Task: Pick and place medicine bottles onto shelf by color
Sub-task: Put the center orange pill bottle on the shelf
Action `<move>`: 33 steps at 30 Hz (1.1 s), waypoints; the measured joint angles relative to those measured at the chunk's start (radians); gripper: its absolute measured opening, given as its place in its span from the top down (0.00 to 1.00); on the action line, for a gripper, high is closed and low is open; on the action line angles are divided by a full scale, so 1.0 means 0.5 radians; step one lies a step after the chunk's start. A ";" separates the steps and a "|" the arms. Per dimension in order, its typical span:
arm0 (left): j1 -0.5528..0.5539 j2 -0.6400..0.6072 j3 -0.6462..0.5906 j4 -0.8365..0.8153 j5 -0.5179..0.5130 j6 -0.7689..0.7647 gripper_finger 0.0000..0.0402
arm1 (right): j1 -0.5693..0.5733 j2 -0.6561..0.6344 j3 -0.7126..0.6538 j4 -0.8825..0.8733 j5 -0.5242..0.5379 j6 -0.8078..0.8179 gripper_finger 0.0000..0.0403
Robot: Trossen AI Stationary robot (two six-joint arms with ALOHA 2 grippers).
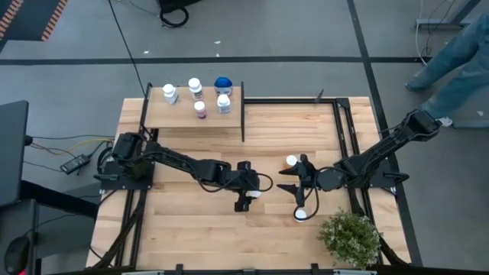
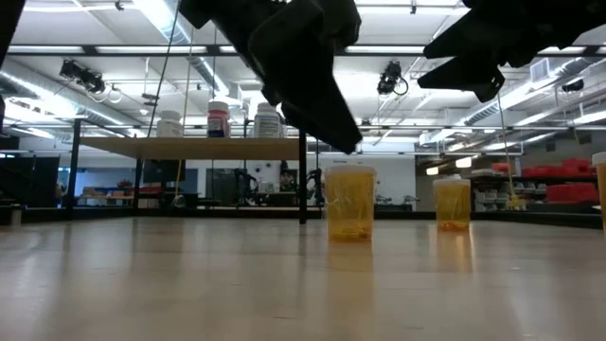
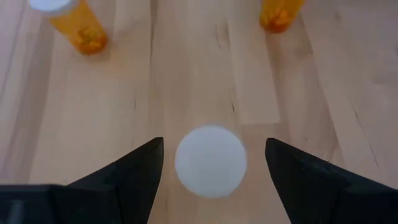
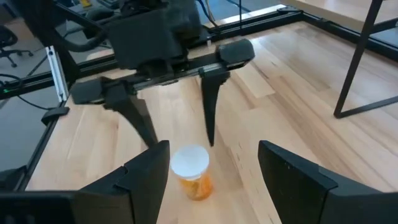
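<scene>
Left gripper (image 1: pixel 248 200) hangs at mid-table on its long arm reaching in from the left edge, fingers spread wide and pointing down, holding nothing; between them stands an orange bottle (image 3: pixel 210 160), seen from above as a white cap, with neither finger (image 3: pixel 130 177) touching it. Right gripper (image 1: pixel 299 187) faces it from the other side, its arm stretched in from the table's right edge, its jaws also apart and empty, hovering above the boards. Two more orange bottles stand by that gripper, a far one (image 1: pixel 291 161) and a near one (image 1: pixel 302 215), one on either side of its fingers and clear of them. On the table's far left corner stands the shelf (image 1: pixel 179 114), bearing two white bottles (image 1: pixel 170 94) side by side, a pinkish one (image 1: pixel 200 109) in front, a fourth white bottle (image 1: pixel 223 103), and a blue-topped bottle (image 1: pixel 222 82) behind it. Beside the shelf, a black frame (image 1: pixel 336 114) runs along the far and right edges of the table. At the near right corner sits a green plant (image 1: pixel 350 237), just beside the right arm. Beyond the table's far right corner, a person's leg (image 1: pixel 458 61) shows on the floor.
</scene>
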 joint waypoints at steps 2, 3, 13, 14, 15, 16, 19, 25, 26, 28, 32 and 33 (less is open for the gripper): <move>0.000 0.013 -0.004 -0.026 0.009 -0.001 0.29 | 0.000 0.000 0.000 0.000 0.001 0.000 0.37; 0.000 0.027 -0.005 -0.022 0.017 0.000 0.29 | 0.001 0.000 0.000 -0.001 0.000 0.000 0.37; 0.001 0.077 -0.004 0.030 0.030 -0.001 0.29 | 0.000 0.000 0.000 -0.015 0.000 0.002 0.37; 0.001 0.080 -0.004 0.035 0.030 -0.001 0.29 | 0.000 0.000 0.000 -0.016 0.000 0.002 0.37; 0.001 0.080 -0.004 0.023 0.030 -0.001 0.29 | 0.000 0.000 0.000 -0.017 0.000 0.004 0.37; 0.002 0.081 -0.004 0.030 0.030 -0.001 0.29 | 0.000 0.000 0.000 -0.017 0.000 0.005 0.37; 0.002 0.088 -0.004 0.054 0.030 -0.001 0.29 | 0.000 0.000 0.000 -0.020 0.000 0.005 0.37; 0.002 0.093 -0.004 0.049 0.029 -0.001 0.29 | 0.000 0.000 0.000 -0.020 0.000 0.005 0.37; 0.002 0.093 -0.004 0.050 0.029 -0.001 0.29 | 0.000 0.000 0.000 -0.020 0.000 0.005 0.37; 0.002 0.093 -0.004 0.068 0.029 0.000 0.29 | 0.000 0.000 0.000 -0.020 0.000 0.005 0.37; 0.002 0.116 -0.001 0.083 0.029 0.000 0.29 | 0.000 0.000 0.000 -0.019 0.000 0.005 0.37; 0.002 0.128 0.000 0.085 0.029 0.002 0.29 | 0.000 0.000 0.000 -0.019 0.000 0.006 0.37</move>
